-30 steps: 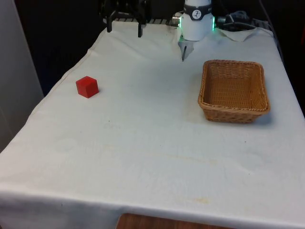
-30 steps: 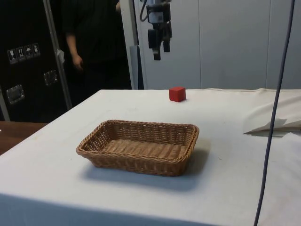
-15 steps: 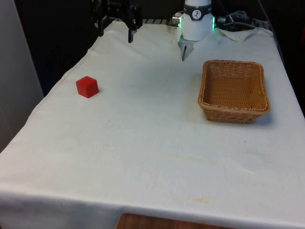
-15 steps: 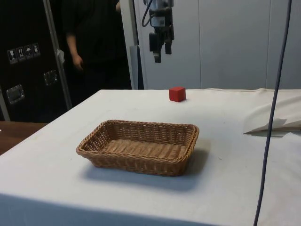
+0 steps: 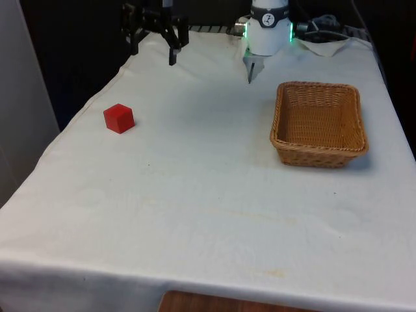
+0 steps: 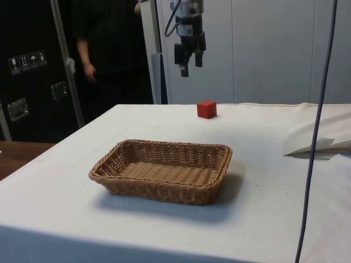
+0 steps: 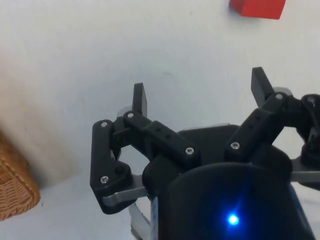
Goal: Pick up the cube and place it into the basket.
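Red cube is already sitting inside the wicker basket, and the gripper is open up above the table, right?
Not quite. The red cube sits on the white cloth, well apart from the wicker basket, which is empty, as the front view shows. The rest holds: the gripper is open above the table.

You are looking down past the black gripper [image 7: 200,97], its two fingers [image 7: 140,100] spread wide with nothing between them, onto the white cloth [image 7: 90,50]. A red cube [image 7: 258,8] lies on the cloth beyond the fingertips, and a corner of the wicker basket [image 7: 15,187] sits well apart from it.
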Robot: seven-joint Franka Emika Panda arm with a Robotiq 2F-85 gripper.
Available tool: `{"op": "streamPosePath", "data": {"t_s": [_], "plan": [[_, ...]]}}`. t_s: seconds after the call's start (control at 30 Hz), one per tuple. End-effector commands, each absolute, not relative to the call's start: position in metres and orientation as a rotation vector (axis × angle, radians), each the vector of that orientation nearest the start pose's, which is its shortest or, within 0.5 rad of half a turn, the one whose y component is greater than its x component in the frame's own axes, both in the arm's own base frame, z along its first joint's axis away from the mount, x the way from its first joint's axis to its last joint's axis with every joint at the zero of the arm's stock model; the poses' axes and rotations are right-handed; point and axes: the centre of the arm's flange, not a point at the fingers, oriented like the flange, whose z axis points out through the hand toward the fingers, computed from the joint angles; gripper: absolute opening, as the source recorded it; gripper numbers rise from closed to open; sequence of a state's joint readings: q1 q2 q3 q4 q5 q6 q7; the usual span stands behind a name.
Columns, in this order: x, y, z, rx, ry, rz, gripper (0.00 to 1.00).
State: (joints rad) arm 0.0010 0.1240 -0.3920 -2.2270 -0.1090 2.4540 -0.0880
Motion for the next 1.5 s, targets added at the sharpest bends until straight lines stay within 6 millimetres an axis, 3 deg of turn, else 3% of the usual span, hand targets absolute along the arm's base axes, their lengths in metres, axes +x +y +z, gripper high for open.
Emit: {"op": "streamPosePath", "data": {"t_s": [0.0, 0.63, 1.47], "plan": [[0.510, -0.213, 0.328, -3.270, 0.375, -0.151, 1.00], [0.508, -0.242, 0.296, -3.297, 0.481, -0.201, 1.00], [0.496, -0.298, 0.246, -3.349, 0.627, -0.282, 1.00]]}}
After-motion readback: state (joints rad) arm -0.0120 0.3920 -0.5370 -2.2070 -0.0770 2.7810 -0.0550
